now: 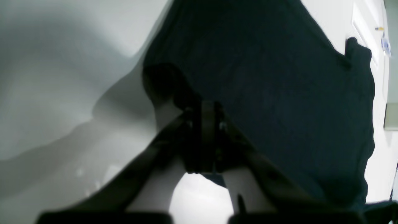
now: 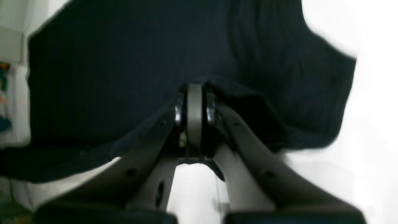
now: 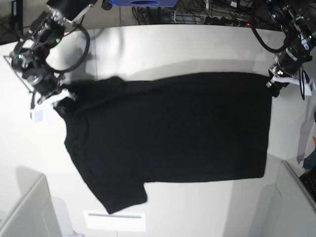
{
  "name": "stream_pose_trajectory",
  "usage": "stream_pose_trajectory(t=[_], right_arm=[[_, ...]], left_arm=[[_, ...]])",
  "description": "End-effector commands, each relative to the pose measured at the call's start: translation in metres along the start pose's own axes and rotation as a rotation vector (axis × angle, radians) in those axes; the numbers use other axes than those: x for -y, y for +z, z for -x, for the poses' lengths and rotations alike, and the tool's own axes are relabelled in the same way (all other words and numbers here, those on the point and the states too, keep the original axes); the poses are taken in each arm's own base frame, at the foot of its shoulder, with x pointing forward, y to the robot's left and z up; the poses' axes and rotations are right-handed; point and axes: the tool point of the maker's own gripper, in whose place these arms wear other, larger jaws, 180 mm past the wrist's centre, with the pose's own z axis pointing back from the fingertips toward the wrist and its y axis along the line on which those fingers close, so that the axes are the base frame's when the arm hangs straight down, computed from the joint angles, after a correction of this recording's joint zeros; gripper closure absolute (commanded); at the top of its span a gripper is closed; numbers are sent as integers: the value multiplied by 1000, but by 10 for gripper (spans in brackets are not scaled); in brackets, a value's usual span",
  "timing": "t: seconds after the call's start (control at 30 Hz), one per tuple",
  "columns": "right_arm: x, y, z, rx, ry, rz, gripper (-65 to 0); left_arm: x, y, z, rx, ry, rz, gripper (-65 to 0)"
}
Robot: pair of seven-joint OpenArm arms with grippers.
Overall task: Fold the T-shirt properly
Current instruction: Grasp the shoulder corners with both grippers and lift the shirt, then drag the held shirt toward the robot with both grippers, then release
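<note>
Evenly lit from above in the base view, with soft shadows on the pale table (image 3: 197, 44). Both wrist views soft and blurred, whites blown out, perhaps from overexposure. T-shirt (image 3: 168, 128) nearly featureless black, folds barely readable.

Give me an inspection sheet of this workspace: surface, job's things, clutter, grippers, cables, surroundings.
Surface: white table, bare around the cloth.
Job's things: black T-shirt with its far edge held up off the table, plain side up, one sleeve pointing toward the near edge.
Clutter: white label near that sleeve.
Grippers: left gripper shut on the T-shirt's corner; right gripper shut on the T-shirt's edge at the opposite end.
Cables: black cables bunched beyond the far edge.
Surroundings: grey panels at the near corners.
</note>
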Motion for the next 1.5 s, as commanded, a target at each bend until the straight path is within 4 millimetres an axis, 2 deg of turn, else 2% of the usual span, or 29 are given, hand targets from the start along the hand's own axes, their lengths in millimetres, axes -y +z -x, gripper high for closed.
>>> stream_pose_trajectory(t=[0.0,0.2,0.33,0.5,0.67,0.87,1.2,1.47], right_arm=[[-7,-5,-14,32,7,-27,0],[-14,-35,-32,38,-70,-70,0],[-18,-52,-42,29,-103,-90,0],[-39,-70,-51,2,-85,-142,0],[-32,-85,-57,21,-157,-128,0],[-21,-84,-71,59,-155,-106,0],[-3,-92,-69,69,-187,-75,0],[-5,-92,-75,80,-185,-80,0]], left_arm=[[5,0,-11,34,-11,11,0],[9,-12,-29,75,11,12,0],[7,-28,-35,69,96,11,0],[10,-41,-42,68,139,32,0],[13,-54,-46,60,180,51,0],[11,-72,-47,34,248,68,0],[26,-90,-57,22,291,116,0],[29,-93,-61,28,301,126,0]])
